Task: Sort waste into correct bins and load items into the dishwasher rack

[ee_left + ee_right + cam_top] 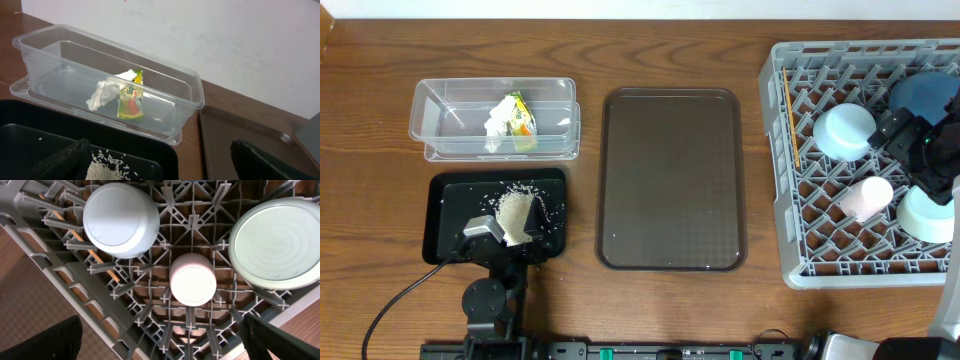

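**Both tools wide open, waste in the bins, dishes in the rack**

Seen from overhead, the grey dishwasher rack [772,200] fills the right edge of the frame on the wooden surface [380,60]. A dark brown serving tray [670,180] lies in the centre and carries none of the task's things. The clear tub [445,120] is at upper left. The black tray [450,215] sits just below it at lower left.

Inside the rack, the dark blue plate [925,92] is at upper right, partly hidden by my right arm. The light blue bowl [844,132] is to its left and the mint green bowl [925,215] is at lower right. The pink cup [865,197] stands between the two bowls. The chopstick [791,120] lies along the rack's left wall, its long axis running top to bottom of the frame.

In the tub, the snack wrapper [523,118] and the tissue [498,125] touch side by side. The rice [515,210] is heaped on the black tray.

My left tool [165,165] hangs over the rice, spread wide and holding nothing. My right tool [165,345] hangs over the rack, also wide and empty. In its wrist view the cup is at the centre of the frame.

I judge the sorting and loading done, since I see no task item outside a bin or the rack. The rice lies directly under the left tool and the cup directly under the right. I would therefore lift each arm straight up rather than sweep it sideways.
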Controlling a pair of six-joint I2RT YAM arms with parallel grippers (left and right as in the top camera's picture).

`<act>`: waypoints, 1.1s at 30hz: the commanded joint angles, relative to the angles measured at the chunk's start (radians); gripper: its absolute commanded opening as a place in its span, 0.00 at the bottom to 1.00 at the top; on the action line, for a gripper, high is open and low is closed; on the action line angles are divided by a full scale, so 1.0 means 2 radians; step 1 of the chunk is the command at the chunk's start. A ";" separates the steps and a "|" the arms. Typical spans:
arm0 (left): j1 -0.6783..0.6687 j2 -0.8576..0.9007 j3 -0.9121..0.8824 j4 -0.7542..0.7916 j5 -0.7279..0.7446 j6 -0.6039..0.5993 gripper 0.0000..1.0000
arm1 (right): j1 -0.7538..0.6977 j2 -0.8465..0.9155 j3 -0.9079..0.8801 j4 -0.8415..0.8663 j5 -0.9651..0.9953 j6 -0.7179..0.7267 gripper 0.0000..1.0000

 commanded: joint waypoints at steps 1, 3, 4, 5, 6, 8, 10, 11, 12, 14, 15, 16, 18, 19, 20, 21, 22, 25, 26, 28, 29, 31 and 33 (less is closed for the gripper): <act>0.002 -0.004 -0.012 -0.014 -0.017 -0.006 0.91 | -0.003 -0.001 0.006 -0.001 0.000 0.007 0.99; 0.002 -0.004 -0.012 -0.014 -0.017 -0.006 0.91 | -0.003 -0.001 0.006 -0.001 0.000 0.007 0.99; 0.002 -0.004 -0.012 -0.014 -0.017 -0.006 0.91 | -0.003 -0.001 0.006 -0.001 0.000 0.007 0.99; 0.002 -0.004 -0.012 -0.014 -0.017 -0.006 0.91 | -0.003 -0.001 0.006 -0.001 0.000 0.007 0.99; 0.002 -0.004 -0.012 -0.014 -0.017 -0.006 0.91 | -0.003 -0.001 0.006 -0.001 0.000 0.007 0.99; 0.002 -0.004 -0.012 -0.014 -0.017 -0.006 0.91 | -0.003 -0.001 0.006 -0.001 0.000 0.007 0.99; 0.002 -0.004 -0.012 -0.014 -0.017 -0.006 0.91 | -0.003 -0.001 0.006 -0.001 0.000 0.007 0.99; 0.002 -0.004 -0.012 -0.014 -0.017 -0.006 0.91 | -0.003 -0.001 0.006 -0.001 0.000 0.007 0.99; 0.002 -0.004 -0.012 -0.014 -0.017 -0.006 0.91 | -0.003 -0.001 0.006 -0.001 0.000 0.007 0.99; 0.002 -0.004 -0.012 -0.014 -0.017 -0.006 0.91 | -0.003 -0.001 0.006 -0.001 0.000 0.007 0.99; 0.002 -0.004 -0.012 -0.014 -0.017 -0.006 0.91 | -0.003 -0.001 0.006 -0.001 0.000 0.007 0.99; 0.002 -0.004 -0.012 -0.014 -0.017 -0.006 0.91 | -0.003 -0.001 0.006 -0.001 0.000 0.007 0.99; 0.002 -0.004 -0.012 -0.014 -0.017 -0.006 0.91 | -0.003 -0.001 0.006 -0.001 0.000 0.007 0.99; 0.002 -0.004 -0.012 -0.014 -0.017 -0.006 0.91 | -0.003 -0.001 0.006 -0.001 0.000 0.007 0.99; 0.002 -0.004 -0.012 -0.014 -0.017 -0.006 0.91 | -0.003 -0.001 0.006 -0.001 0.000 0.007 0.99; 0.002 -0.004 -0.012 -0.014 -0.017 -0.006 0.91 | -0.003 -0.001 0.006 -0.001 0.000 0.007 0.99; 0.002 -0.004 -0.012 -0.014 -0.017 -0.006 0.91 | -0.003 -0.001 0.006 -0.001 0.000 0.007 0.99; 0.002 -0.004 -0.012 -0.014 -0.017 -0.006 0.91 | -0.003 0.000 0.006 -0.001 0.000 0.007 0.99; 0.002 -0.004 -0.012 -0.014 -0.017 -0.006 0.91 | -0.003 0.000 0.006 -0.001 0.000 0.007 0.99; 0.002 -0.004 -0.012 -0.014 -0.017 -0.006 0.91 | -0.003 -0.004 0.006 -0.001 0.000 0.007 0.99; 0.002 -0.004 -0.012 -0.014 -0.017 -0.006 0.91 | -0.003 -0.006 0.006 -0.001 0.000 0.007 0.99; 0.002 -0.004 -0.012 -0.014 -0.017 -0.006 0.91 | -0.003 -0.017 0.006 -0.001 0.000 0.007 0.99; 0.002 -0.004 -0.012 -0.014 -0.017 -0.006 0.91 | -0.003 -0.034 0.006 -0.001 0.000 0.007 0.99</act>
